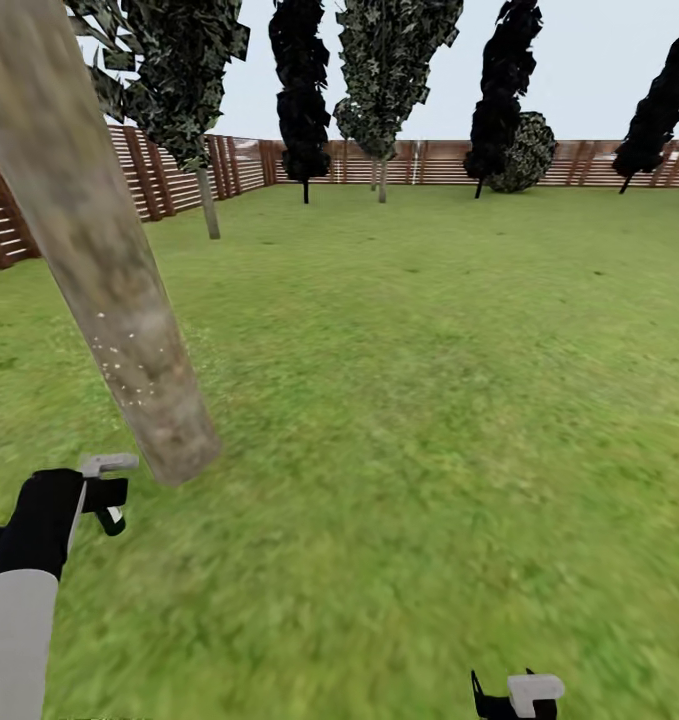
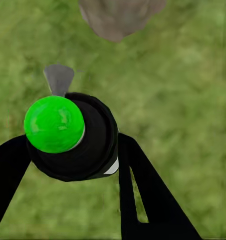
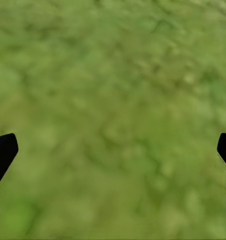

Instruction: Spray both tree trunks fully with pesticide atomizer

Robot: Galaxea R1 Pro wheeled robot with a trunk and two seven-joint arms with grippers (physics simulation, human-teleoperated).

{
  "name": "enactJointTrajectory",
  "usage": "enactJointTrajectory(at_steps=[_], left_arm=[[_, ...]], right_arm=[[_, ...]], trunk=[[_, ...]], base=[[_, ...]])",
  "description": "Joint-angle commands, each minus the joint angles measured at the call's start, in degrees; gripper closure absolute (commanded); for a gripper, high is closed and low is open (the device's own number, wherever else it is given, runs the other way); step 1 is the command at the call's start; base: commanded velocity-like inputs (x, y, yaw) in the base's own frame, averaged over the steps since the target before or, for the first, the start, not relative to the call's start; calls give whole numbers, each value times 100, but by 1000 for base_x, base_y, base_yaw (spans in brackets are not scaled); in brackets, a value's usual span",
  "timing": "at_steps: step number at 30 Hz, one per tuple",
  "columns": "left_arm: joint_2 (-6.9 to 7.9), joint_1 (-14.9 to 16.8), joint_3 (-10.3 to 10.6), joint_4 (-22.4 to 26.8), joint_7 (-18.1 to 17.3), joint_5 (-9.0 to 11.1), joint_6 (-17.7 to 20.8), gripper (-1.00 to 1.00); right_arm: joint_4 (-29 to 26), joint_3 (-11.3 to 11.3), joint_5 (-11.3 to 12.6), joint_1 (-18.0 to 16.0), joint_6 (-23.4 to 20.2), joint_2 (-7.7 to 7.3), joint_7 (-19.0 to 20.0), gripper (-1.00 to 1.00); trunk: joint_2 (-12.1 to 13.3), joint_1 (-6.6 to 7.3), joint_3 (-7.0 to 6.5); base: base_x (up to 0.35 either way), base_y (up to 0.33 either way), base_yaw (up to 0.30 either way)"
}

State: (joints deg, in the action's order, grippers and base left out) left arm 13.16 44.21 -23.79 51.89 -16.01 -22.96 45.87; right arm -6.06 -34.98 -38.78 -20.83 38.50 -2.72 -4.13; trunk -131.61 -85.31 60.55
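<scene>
Clamped between the two black fingers of the left claw [image 2: 75, 145], the pesticide atomizer [image 2: 73, 137] shows end-on in the left wrist view: a round black body with a bright green cap and a grey nozzle pointing toward the base of the tree trunk [image 2: 117, 17]. From the head camera the same left claw [image 1: 104, 490] hangs low at the left, just beside the foot of that thick, leaning tree trunk [image 1: 99, 270], though the bottle itself is too small to make out there. Fine white specks of pesticide [image 1: 119, 350] dot the trunk's lower part. The right claw [image 1: 519, 695] sits at the lower edge of the head view; in its wrist view its finger tips [image 3: 3, 152] stand wide apart with nothing between them, over blurry green grass floor [image 3: 113, 120]. Beyond, the lawn runs to a brown slatted fence [image 1: 179, 175], where a second tree [image 1: 207, 190] and several dark-leaved trees stand.
</scene>
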Motion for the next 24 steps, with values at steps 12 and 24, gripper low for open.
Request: enactJointTrajectory(at_steps=[12,24], left_arm=[[70,0,-377,-163,8,-72,-318,100],[-104,3,-549,-170,415,-92,-466,100]], right_arm=[[0,0,0,0,0,0,0,-100],[0,0,-7,0,0,0,0,-100]], trunk=[[0,0,0],[0,0,0]], base=[[212,-197,221],[203,-193,154]])
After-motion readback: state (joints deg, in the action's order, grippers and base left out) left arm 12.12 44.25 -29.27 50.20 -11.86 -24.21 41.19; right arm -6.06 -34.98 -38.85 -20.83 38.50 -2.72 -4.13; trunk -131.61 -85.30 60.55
